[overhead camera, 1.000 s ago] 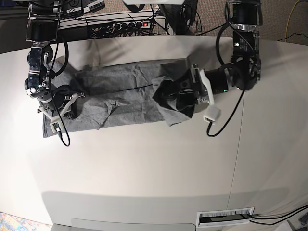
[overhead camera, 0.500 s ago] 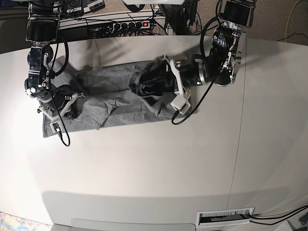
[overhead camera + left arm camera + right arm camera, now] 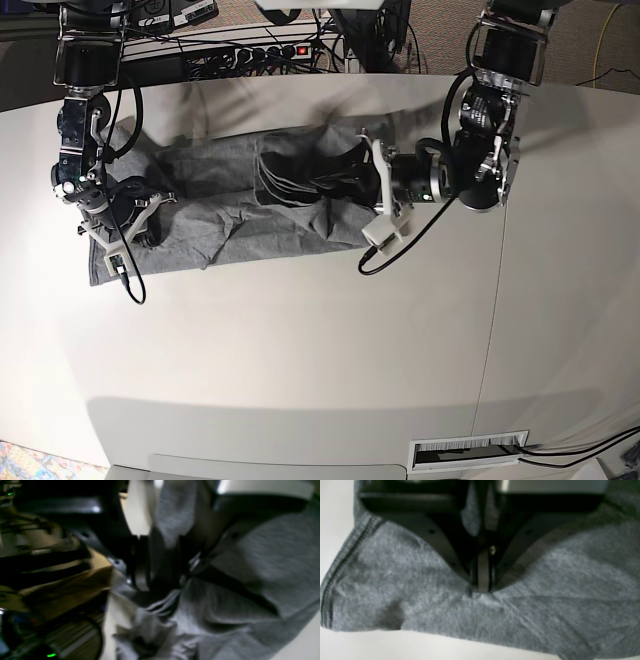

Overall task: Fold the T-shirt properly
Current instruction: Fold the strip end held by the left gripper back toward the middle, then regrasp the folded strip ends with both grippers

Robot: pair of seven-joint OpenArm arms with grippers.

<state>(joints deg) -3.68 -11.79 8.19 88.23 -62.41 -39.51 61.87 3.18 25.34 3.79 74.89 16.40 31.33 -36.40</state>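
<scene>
The base camera looks straight down from high up at the whole desk (image 3: 300,340). Each wrist camera sits very close behind its own gripper, looking along it. All three views share the T-shirt (image 3: 215,195).

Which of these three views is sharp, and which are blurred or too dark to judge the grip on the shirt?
Base view: sharp and evenly lit, with the T-shirt clear. Left wrist: motion-blurred and dim, with the left gripper smeared dark. Right wrist: soft close focus, yet the right gripper shows jaws pinched on cloth.
</scene>
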